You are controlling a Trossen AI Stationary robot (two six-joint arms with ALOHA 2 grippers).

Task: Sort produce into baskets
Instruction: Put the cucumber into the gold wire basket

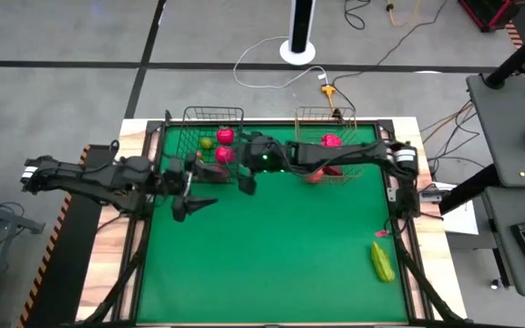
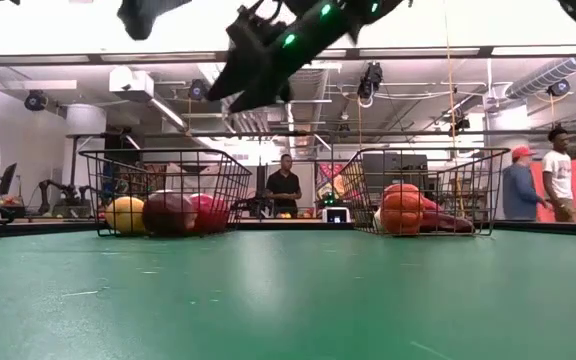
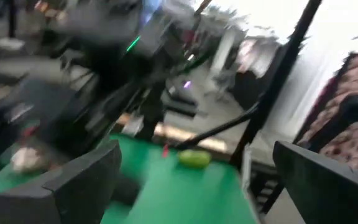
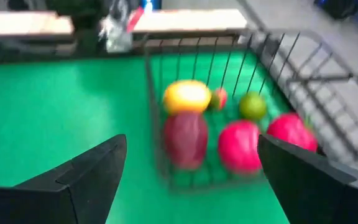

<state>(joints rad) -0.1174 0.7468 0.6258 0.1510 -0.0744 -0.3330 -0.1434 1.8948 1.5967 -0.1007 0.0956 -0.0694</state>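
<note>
**Both claws open beside the black basket, green piece lying alone**

The left claw [image 1: 192, 202] is hanging over the green desk [image 1: 272, 264] with its fingers spread wide and gripping nothing, just at the 7 o'clock side of the black wire basket [image 1: 190, 117]. The right arm is reaching across from the 3 o'clock side of the desk, over the copper-brown wire basket [image 1: 301, 116], and its right claw [image 1: 245, 179] is sitting at the black basket's 5 o'clock corner. In the right wrist view its two fingers [image 4: 86, 180] are standing far apart with nothing between them, so that claw is open and empty too.

The black basket is holding several pieces: a yellow fruit [image 4: 186, 95], a dark red fruit [image 4: 186, 138], two magenta fruits [image 4: 240, 146], a green fruit [image 4: 252, 106] and a smaller orange-red piece [image 4: 219, 98]. From the low view these are showing as a row of rounded shapes along the basket's front wall.

The copper-brown basket, at 12 o'clock on the desk and just to the 3 o'clock side of the black one, is holding a magenta piece [image 1: 332, 140] and an orange ribbed piece [image 2: 402, 208].

A long green vegetable [image 1: 382, 261] is lying by itself on the desk near the 4 o'clock corner, well apart from both baskets, with a small red bit [image 1: 380, 234] just at its 12 o'clock end.

People are standing in the room behind the desk.
</note>
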